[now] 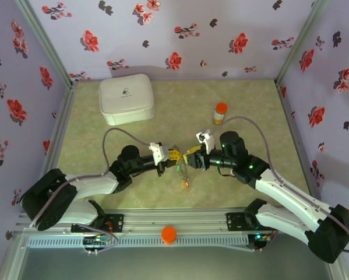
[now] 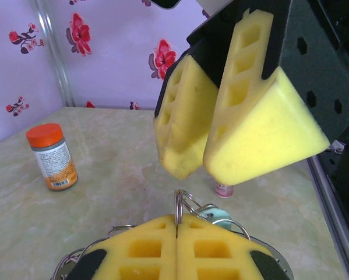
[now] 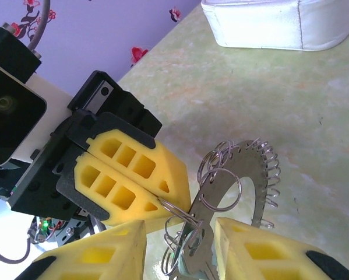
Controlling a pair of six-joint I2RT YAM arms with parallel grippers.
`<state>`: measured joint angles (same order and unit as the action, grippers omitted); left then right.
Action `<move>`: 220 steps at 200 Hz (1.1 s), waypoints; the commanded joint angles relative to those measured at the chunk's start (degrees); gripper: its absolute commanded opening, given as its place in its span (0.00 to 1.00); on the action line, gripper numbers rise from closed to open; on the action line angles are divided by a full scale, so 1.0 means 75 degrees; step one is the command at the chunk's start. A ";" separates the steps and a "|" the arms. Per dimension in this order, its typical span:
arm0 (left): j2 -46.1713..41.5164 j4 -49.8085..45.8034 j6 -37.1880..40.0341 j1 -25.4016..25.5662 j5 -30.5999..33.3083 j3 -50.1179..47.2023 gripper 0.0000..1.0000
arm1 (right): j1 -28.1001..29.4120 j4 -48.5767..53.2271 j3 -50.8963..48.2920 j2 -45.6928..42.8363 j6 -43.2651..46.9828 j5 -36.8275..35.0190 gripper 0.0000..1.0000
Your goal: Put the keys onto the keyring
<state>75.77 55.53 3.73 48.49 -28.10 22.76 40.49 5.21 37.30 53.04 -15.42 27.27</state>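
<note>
My left gripper (image 2: pixel 176 219) is shut, its yellow foam fingers pinching a small split ring that belongs to the keyring (image 3: pixel 245 175). The keyring is a flat grey metal crescent edged with many small wire loops. It hangs in the air between the two arms (image 1: pixel 183 162). My right gripper (image 3: pixel 180 226) stands open, its fingers on either side of the keyring's lower end and apart from it. A pale teal key head (image 2: pixel 218 214) hangs on the ring just behind my left fingers. More keys (image 1: pixel 186 178) with coloured heads dangle below the two grippers.
An orange-capped bottle (image 1: pixel 220 112) stands behind the right arm, and shows at the left (image 2: pixel 52 156) in the left wrist view. A white case (image 1: pixel 126 99) lies at the back left. A small pink-and-white cap (image 2: pixel 224 190) rests on the table. An orange disc (image 1: pixel 169 234) sits on the front rail.
</note>
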 commanded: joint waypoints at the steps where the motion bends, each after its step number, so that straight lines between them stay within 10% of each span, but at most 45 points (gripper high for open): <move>1: -0.0075 0.0530 0.0011 0.0027 -0.0170 0.0129 0.00 | -0.0021 -0.0032 -0.0007 -0.0022 0.0421 0.0139 0.39; 92: 0.0156 0.1171 -0.0015 0.0027 -0.0163 0.0104 0.00 | 0.0828 -0.0137 -0.1187 -0.1168 0.4843 -0.1769 0.41; 167: 0.0213 0.1230 -0.0169 0.0033 -0.0198 0.0141 0.00 | 0.1131 -0.1752 -0.1415 -0.0622 0.4681 -0.2358 0.35; 220: 0.0165 0.1244 -0.0159 0.0030 -0.0191 0.0198 0.00 | 0.1137 -0.1352 -0.1295 -0.0519 0.4712 -0.2249 0.13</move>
<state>77.67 60.01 3.29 48.49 -28.62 22.76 48.45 -5.28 27.07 48.69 19.55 10.66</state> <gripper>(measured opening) 0.063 0.175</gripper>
